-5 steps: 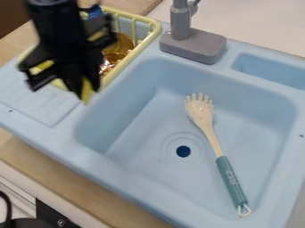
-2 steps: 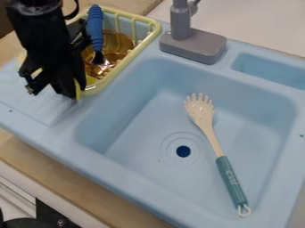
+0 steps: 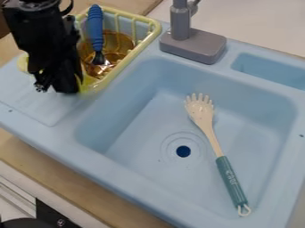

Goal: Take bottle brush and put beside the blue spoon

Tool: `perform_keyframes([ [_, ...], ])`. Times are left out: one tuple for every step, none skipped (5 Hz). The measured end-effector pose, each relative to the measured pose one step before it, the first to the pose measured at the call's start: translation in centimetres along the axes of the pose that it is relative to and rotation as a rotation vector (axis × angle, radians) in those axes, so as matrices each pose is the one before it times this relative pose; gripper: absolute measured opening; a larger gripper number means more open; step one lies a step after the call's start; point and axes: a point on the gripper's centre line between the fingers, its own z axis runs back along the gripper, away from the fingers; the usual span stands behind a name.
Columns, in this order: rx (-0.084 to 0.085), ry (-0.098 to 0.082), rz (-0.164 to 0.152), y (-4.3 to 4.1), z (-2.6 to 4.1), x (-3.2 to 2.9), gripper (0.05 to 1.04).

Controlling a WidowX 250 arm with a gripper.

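A cream pasta server point(image 3: 203, 115) with blunt tines and a smooth teal handle lies slantwise in the molded blue sink point(image 3: 143, 129). A thick-handled blue utensil point(image 3: 95, 27) leans inside the slatted yellow rack point(image 3: 156, 27), beside glossy amber dishware point(image 3: 122, 41). The black gripper point(image 3: 55, 90) hangs at the rack's near corner, its opening impossible to tell.

Light-blue sink point(image 3: 53, 140) rests in a wooden worktop point(image 3: 77, 191); round dark drain point(image 3: 183, 151) in basin floor. Grey faucet point(image 3: 193, 46) stands on rim, near a shallow recess point(image 3: 271, 71). Yellow dish rack point(image 3: 156, 29) at upper left holds a see-through amber bowl point(image 3: 122, 41).
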Motion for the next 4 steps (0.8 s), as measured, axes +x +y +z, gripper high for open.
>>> perform_keyframes([
  [-0.0084, 0.0085, 0.1265, -0.226, 0.231, 0.511, 0.109],
  [-0.0015, 0.0426, 0.1068, -0.755, 0.674, 0.455, 0.109],
  [0.0432, 0.0522, 0.06, -0.964, 0.332, 0.1, 0.109],
  [0.0173, 0.0101, 0.0157, 0.314, -0.16, -0.351, 0.109],
])
